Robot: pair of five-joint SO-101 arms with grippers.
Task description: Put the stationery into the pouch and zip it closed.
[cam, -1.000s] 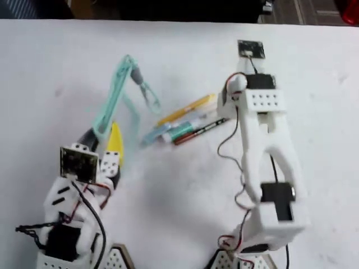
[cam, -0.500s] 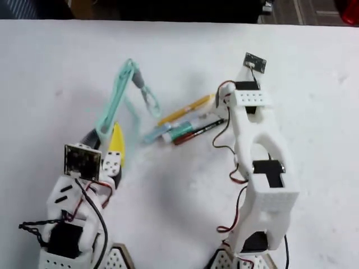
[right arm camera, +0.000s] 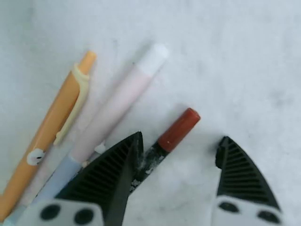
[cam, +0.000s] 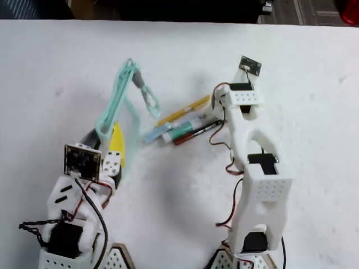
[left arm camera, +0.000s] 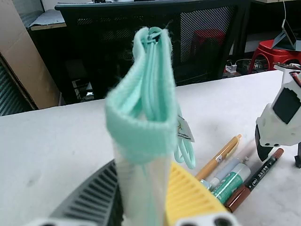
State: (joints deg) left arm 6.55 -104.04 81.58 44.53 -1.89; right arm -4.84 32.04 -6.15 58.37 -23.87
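Note:
My left gripper (left arm camera: 141,190) is shut on the lower end of a mint-green, clear-sided pouch (left arm camera: 142,106), holding it up on edge above the table; from above the pouch (cam: 115,101) slants away from the left gripper (cam: 107,143). To its right lie an orange pen (cam: 184,110), a pale pink-and-blue pen (cam: 168,130), a green-labelled marker (cam: 182,130) and a black marker with a red cap (right arm camera: 178,129). My right gripper (right arm camera: 180,140) is open, low over the red-capped end, one finger on either side of it.
The white table (cam: 291,67) has free room on the right and at the back. A dark mesh chair (left arm camera: 197,42) and a cardboard box (left arm camera: 23,61) stand beyond the far edge. Loose wires (cam: 224,145) hang beside the right arm.
The right arm has swung left and come down over the right-hand ends of the pens. The left arm has shifted slightly with the pouch still held.

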